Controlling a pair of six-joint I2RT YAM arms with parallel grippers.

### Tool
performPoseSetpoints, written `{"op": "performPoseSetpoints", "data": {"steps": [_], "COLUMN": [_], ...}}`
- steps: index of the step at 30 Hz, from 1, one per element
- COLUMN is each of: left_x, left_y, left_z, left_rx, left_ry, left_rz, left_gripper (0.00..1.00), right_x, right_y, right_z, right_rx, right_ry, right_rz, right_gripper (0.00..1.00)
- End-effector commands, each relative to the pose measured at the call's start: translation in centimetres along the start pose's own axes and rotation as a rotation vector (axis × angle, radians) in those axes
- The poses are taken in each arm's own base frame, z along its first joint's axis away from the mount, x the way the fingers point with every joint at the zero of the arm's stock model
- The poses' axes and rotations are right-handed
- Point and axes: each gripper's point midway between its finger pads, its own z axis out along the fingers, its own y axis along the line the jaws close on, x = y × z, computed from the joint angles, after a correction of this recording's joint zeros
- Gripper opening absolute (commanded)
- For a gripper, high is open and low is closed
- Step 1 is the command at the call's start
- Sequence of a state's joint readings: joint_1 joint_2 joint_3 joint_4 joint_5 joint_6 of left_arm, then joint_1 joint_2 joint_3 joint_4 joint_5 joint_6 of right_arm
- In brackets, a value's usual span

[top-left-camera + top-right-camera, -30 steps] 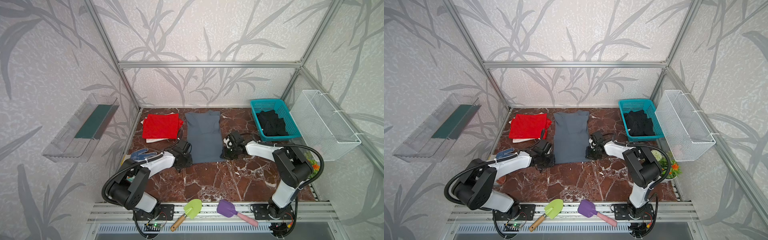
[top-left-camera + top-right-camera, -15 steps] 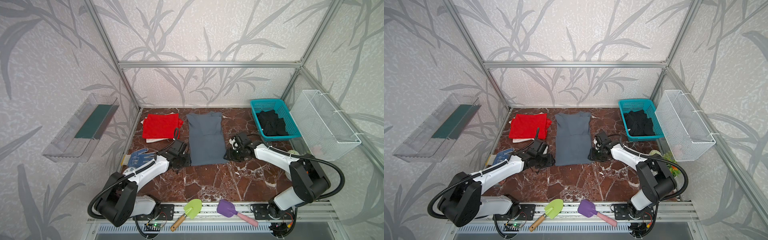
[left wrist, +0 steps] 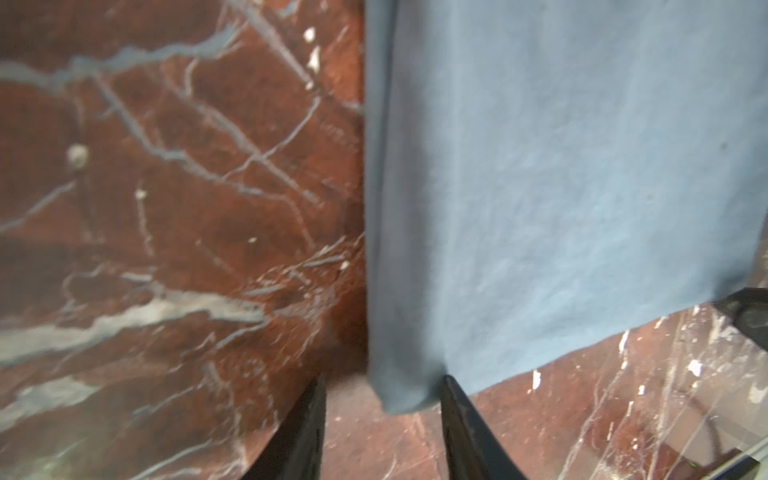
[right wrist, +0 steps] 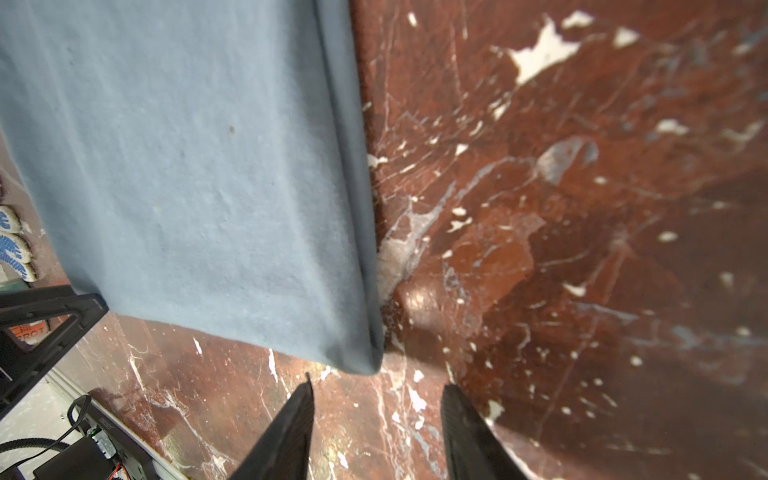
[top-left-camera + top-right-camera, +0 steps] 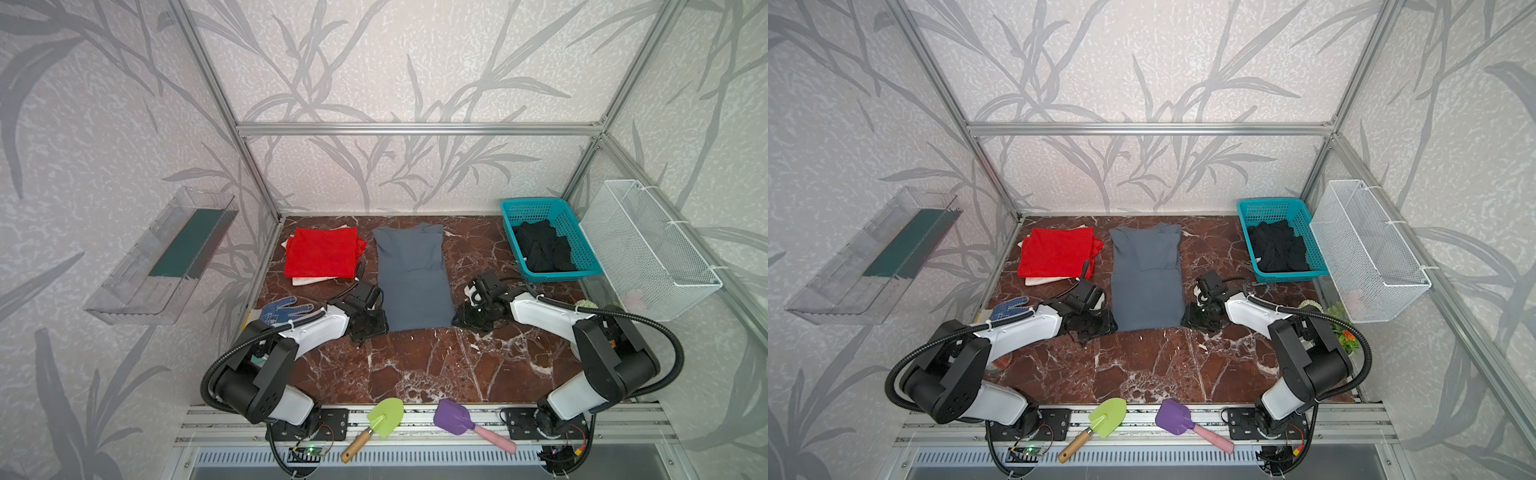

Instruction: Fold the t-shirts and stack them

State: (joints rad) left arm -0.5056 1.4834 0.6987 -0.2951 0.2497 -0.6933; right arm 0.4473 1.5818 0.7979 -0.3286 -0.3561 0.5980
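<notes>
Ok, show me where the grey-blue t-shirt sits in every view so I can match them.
In a top view: grey-blue t-shirt lies flat mid-table, between both arms.
In a top view: grey-blue t-shirt, same spot.
Left wrist: grey-blue t-shirt, hem corner between the fingertips of the open left gripper.
Right wrist: grey-blue t-shirt, hem corner just ahead of the open right gripper.
Shared landmark: the red-brown marble table beside its hem.

dotted glove (image 5: 283,310), green trowel (image 5: 387,416), purple scoop (image 5: 452,415)

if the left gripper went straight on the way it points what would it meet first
Probably the near corner of the grey-blue t-shirt, right ahead of the open left gripper; height is unclear.
</notes>
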Motion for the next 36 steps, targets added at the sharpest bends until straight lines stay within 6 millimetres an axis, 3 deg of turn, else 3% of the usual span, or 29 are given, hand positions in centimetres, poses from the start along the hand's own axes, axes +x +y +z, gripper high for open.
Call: {"op": "performPoseSetpoints", "data": {"steps": [1, 4, 12, 19, 27, 32, 35, 36], "left_x": [1.3, 1.4, 1.4, 1.5, 1.5, 1.5, 1.6, 1.6], "left_y": [1.1, 1.1, 1.0, 1.2, 1.1, 1.1, 1.1, 1.1], "left_z": [1.0, 1.2, 1.1, 1.1, 1.1, 1.0, 1.0, 1.0], "left_rx": [-0.043, -0.046, -0.051, -0.057, -0.053, -0.052, -0.052, -0.051], "left_ry": [0.055, 0.061, 0.071, 0.074, 0.076, 0.073, 0.075, 0.077], "left_rz": [-0.024, -0.026, -0.019, -0.021, -0.022, -0.026, -0.028, -0.027], "left_gripper": [0.43, 0.37, 0.08, 0.07, 0.06, 0.05, 0.03, 0.02], "right_x": [0.0, 0.0, 0.1, 0.3, 0.7, 1.0, 0.9, 0.9], "right_y": [0.0, -0.1, -0.2, -0.3, -0.5, -0.9, -0.8, -0.8], "right_z": [0.4, 0.6, 1.6, 2.4, 3.0, 4.0, 4.0, 3.9], "right_rx": [-0.011, -0.008, -0.020, -0.031, -0.039, -0.035, -0.038, -0.038], "right_ry": [0.007, 0.012, 0.028, 0.049, 0.064, 0.090, 0.088, 0.085], "right_rz": [0.001, 0.003, 0.017, 0.028, 0.039, 0.055, 0.050, 0.047], "right_gripper": [0.51, 0.51, 0.51, 0.49, 0.38, 0.18, 0.00, 0.00]}}
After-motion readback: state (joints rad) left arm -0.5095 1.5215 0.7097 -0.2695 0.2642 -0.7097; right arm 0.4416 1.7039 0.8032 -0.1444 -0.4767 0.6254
